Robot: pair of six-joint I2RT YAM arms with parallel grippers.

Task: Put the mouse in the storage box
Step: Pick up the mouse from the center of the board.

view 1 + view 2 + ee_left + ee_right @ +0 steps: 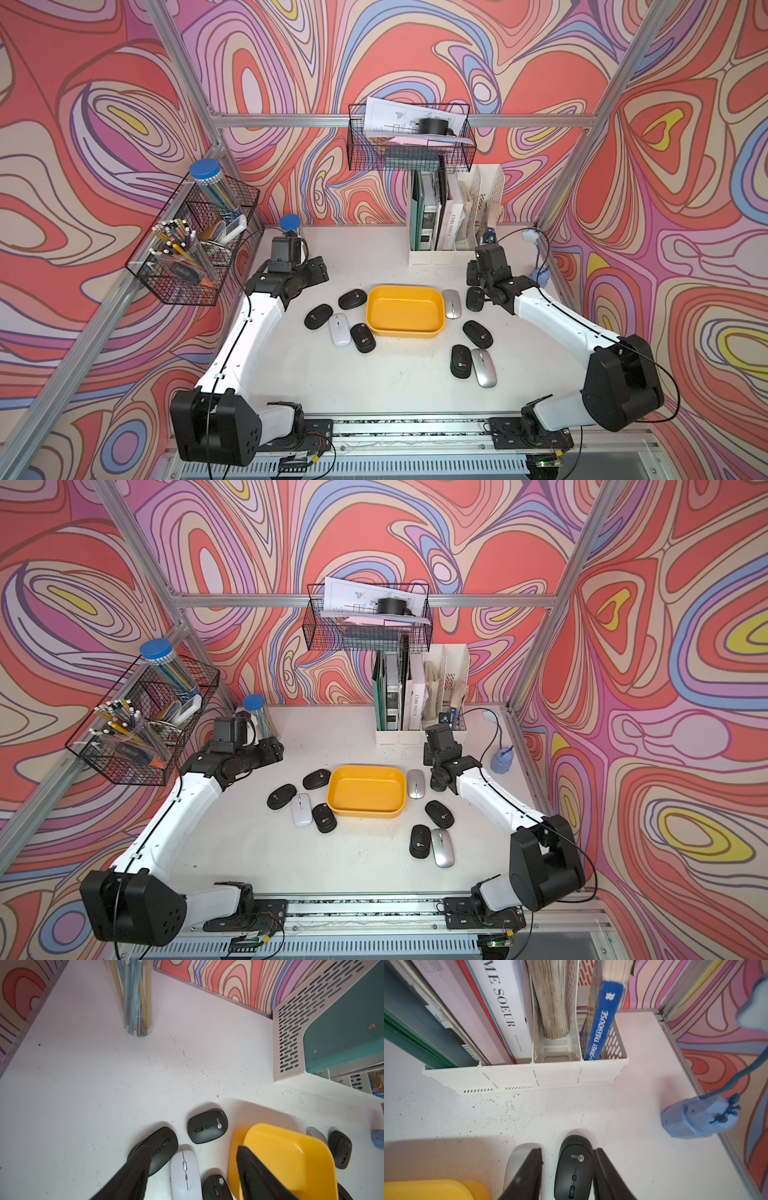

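Black plastic filled the right wrist view: the black mouse (575,1167) lay on the white table (643,1157) with the right gripper (568,1150) hanging part open above it, neither pad touching it. The top left view showed most of that mouse, the top right view only a dark edge of it peeking out from under the wrist. It lay outside the storage box (403,311), on the far side of the silver mouse (451,303) that sat just beside the box's right-hand short wall. Its long axis ran front to back, logo end toward the file organizer (529,1076), buttons and wheel toward the robot's base. Over in the left wrist view, the left gripper (193,1148) hung with fingers spread wide, gripping nothing, above the white mouse (185,1169). The top views did not show that spread clearly.
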